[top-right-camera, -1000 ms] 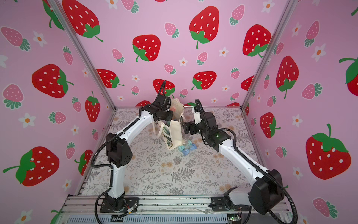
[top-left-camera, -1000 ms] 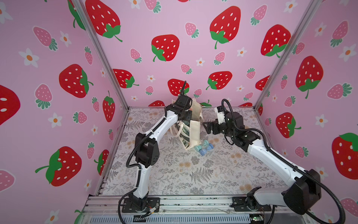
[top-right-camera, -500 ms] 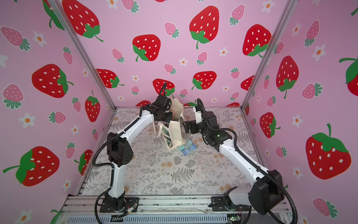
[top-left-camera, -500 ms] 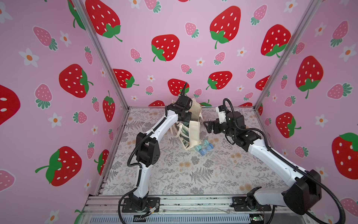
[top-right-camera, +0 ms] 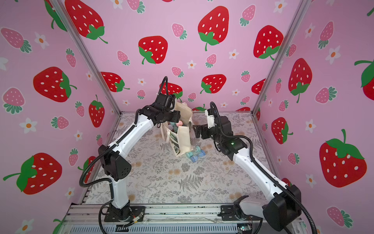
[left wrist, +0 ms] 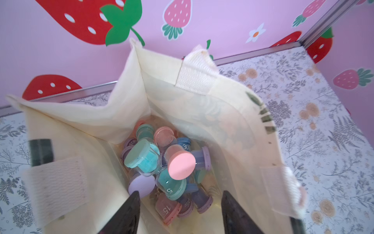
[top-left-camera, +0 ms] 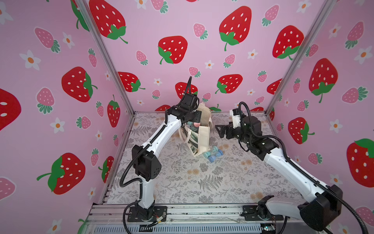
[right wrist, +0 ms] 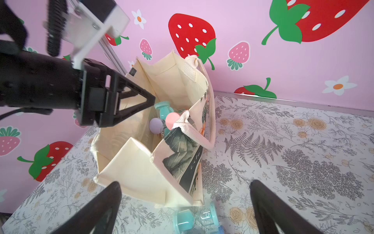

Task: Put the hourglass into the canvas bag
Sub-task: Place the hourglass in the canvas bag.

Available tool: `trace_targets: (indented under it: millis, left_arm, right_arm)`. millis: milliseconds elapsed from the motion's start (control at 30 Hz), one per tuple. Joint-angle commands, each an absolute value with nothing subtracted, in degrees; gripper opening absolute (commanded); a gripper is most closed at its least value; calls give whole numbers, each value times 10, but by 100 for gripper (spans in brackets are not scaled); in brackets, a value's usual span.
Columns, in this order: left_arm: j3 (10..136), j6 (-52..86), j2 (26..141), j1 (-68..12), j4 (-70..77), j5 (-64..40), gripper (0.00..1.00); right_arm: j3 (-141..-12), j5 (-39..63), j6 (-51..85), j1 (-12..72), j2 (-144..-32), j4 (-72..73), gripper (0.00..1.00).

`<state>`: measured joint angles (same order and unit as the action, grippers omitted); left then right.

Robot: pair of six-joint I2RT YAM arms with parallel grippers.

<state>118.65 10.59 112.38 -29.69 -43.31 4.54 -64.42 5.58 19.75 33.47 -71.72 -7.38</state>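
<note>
**Step in hand: release over the canvas bag (top-left-camera: 203, 137).**

You had the left gripper (left wrist: 180, 194) poised above the bag's open mouth, jaws partly apart and holding nothing. A pile of hourglasses (left wrist: 180, 165) lay inside. The right gripper (right wrist: 185, 183) stood fully spread and empty beside the bag. At least 2 loose hourglasses (top-left-camera: 213, 155) lay on the table (top-left-camera: 202, 182) against the bag's base. Your next move probably called for lowering an empty gripper onto 1 of them without nudging the bag.
</note>
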Motion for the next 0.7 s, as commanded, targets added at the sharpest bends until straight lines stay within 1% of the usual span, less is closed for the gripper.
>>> trace_targets:
  millis: [0, 167, 233, 467, 600, 667]
  left_arm:
    - [1157, 109, 1078, -303, -410, 50, 68]
    - [1083, 126, 991, -308, -360, 44, 79]
    - [1044, 132, 953, -314, -336, 40, 82]
    - [921, 146, 846, -344, -280, 38, 82]
    - [838, 152, 788, -384, -243, 45, 82]
    - [807, 155, 769, -408, -239, 66, 82]
  right_arm:
    - [-634, 46, 206, 331, -701, -86, 99]
    - [-624, 38, 210, 329, -690, -101, 99]
    - [-617, 35, 213, 328, -684, -107, 99]
    - [-598, 30, 219, 324, -662, -146, 99]
    - [-581, 28, 227, 322, -641, -172, 99]
    - [-570, 23, 230, 322, -631, -187, 99]
